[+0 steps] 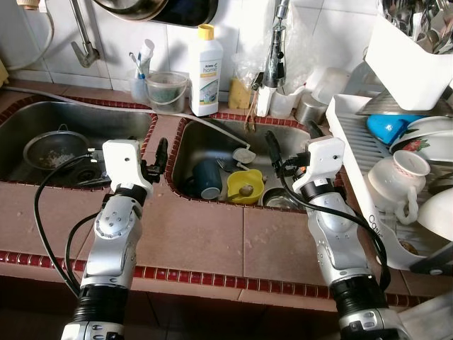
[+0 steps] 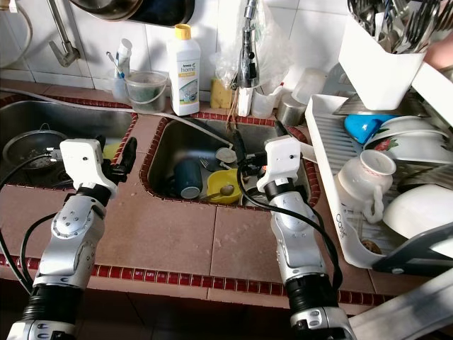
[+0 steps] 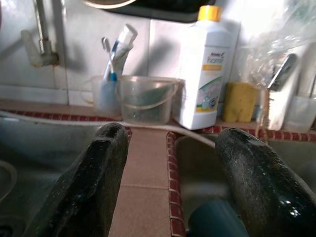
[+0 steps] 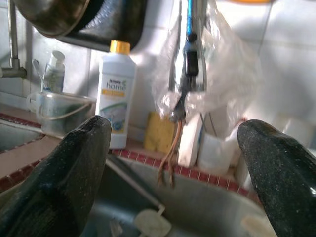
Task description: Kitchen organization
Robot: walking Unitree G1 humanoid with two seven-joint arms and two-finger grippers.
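**Both arms raised over double sink, fingers apart, nothing held**

Left gripper (image 1: 157,157) sits over the tiled divider between the two basins, forearm rising from the front edge of the tabletop (image 1: 205,241), wrist angled forward and slightly toward the right basin. Its fingers (image 3: 94,182) are spread apart with nothing between them; the left wrist view looks between them at the divider and back wall.

Right gripper (image 1: 291,145) hangs over the right sink (image 1: 212,138), forearm upright and leaning forward from the tabletop edge. Its fingers (image 4: 74,168) are wide apart, empty, pointing toward the faucet (image 1: 276,49), which has a clear plastic bag hanging behind it.

In the right sink: a dark teal mug (image 1: 205,178) on its side, a yellow cup (image 1: 245,187) just beside it, a fork between them, and a white spoon-like piece near the back. Left sink (image 1: 64,120) holds a metal strainer (image 1: 53,150).

On the back ledge: white detergent bottle (image 1: 204,71) with yellow cap, clear small bucket (image 1: 167,91) next to it, toothbrush holder (image 1: 140,74), yellow sponge (image 3: 240,101) right of the bottle.

To the robot's right, a white dish rack (image 1: 354,149) carries a patterned cup (image 1: 395,176) on its side, bowls, and a blue item (image 1: 386,127); a white cutlery holder (image 1: 407,64) stands above.
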